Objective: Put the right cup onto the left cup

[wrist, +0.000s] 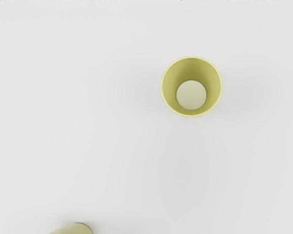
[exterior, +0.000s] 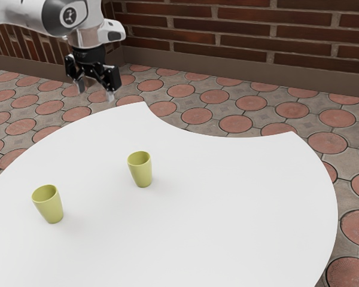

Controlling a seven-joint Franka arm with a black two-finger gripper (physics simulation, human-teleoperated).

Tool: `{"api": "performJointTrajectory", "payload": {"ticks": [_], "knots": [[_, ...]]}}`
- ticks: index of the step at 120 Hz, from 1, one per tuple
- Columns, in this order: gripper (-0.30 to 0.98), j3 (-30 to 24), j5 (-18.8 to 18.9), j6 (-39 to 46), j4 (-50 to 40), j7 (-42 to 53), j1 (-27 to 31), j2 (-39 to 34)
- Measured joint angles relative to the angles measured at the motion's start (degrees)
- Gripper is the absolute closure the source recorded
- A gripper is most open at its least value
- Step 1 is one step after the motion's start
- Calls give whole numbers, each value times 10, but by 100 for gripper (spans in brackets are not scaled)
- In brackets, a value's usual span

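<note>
At the exterior view's left, one yellow-green cup [exterior: 49,206] stands upright on the table [exterior: 185,239]. Gripper [exterior: 96,93]: raised, fingers spread, empty. Next, the second cup [exterior: 142,171], upright, apart. Which is the task's "right": undetermined. Both judged light, stiff, possibly slick; advised hold: opposite outer walls, below the rim.

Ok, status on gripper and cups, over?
Gripper open, raised, holding nothing. One cup and the other cup upright, unstacked. No obstruction seen between them.
</note>
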Motion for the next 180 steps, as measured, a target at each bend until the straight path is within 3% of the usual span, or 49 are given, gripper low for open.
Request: {"api": "performJointTrajectory", "payload": {"ticks": [39, 104, 137, 180], "knots": [[0, -43, 6, 15, -2, -2, -1, 20], [0, -46, 9, 110, -7, -27, 3, 144], [0, -53, 8, 170, -75, -44, 2, 138], [0, -54, 10, 233, -81, -62, 4, 184]]}}
